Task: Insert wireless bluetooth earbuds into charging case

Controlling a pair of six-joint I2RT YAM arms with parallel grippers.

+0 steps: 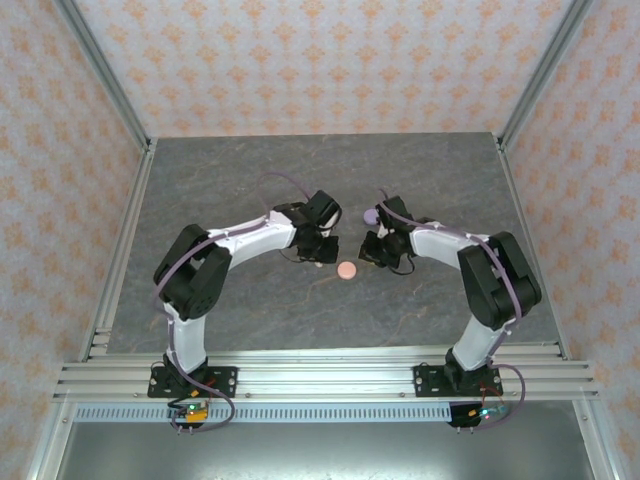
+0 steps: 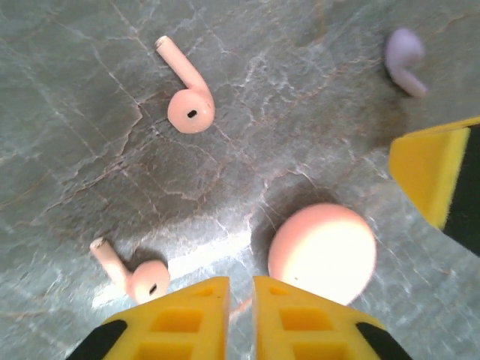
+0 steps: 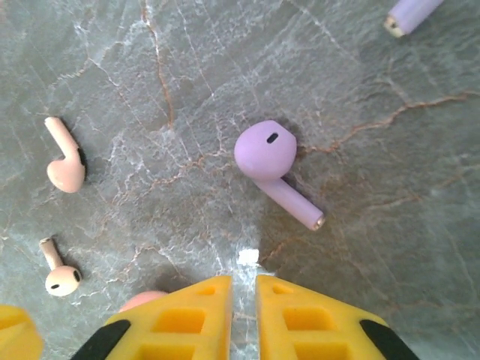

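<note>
Charging case: the salmon-pink round plastic charging case (image 1: 346, 270) lies on the grey marbled table (image 1: 250, 190), between the two grippers. Its top is smooth with no sockets in sight, so it looks closed.
Pink buds: the upper salmon-pink comma-shaped earbud (image 2: 189, 109) and the lower salmon-pink earbud (image 2: 142, 279) lie loose on the stone beside the case, apart from each other.
Lilac buds: the lilac-purple comma-shaped earbud (image 3: 271, 161) lies flat ahead of the right fingers. The second lilac earbud (image 3: 411, 13) lies farther off, with only its stem showing.
Left gripper: the left gripper (image 2: 238, 286) hangs low over the table just beside the pink case. Its jaws are barely parted and hold nothing.
Right gripper: the right gripper (image 3: 244, 285) has the same narrow gap and is also empty. It points towards the nearer lilac bud.
Step in hand: the task is at its start, as I judge it, with all four buds out and none picked up.
Next move: the case probably needs opening first. After that, the jaws should widen and come down across a bud's stem.
In the way: the two grippers are crowded close together over the case. The buds are small and rounded, so they may well slip.
Also there: a small lilac round piece (image 1: 371, 214) sits by the right wrist. It may be a second case, but it is too small to tell.
</note>
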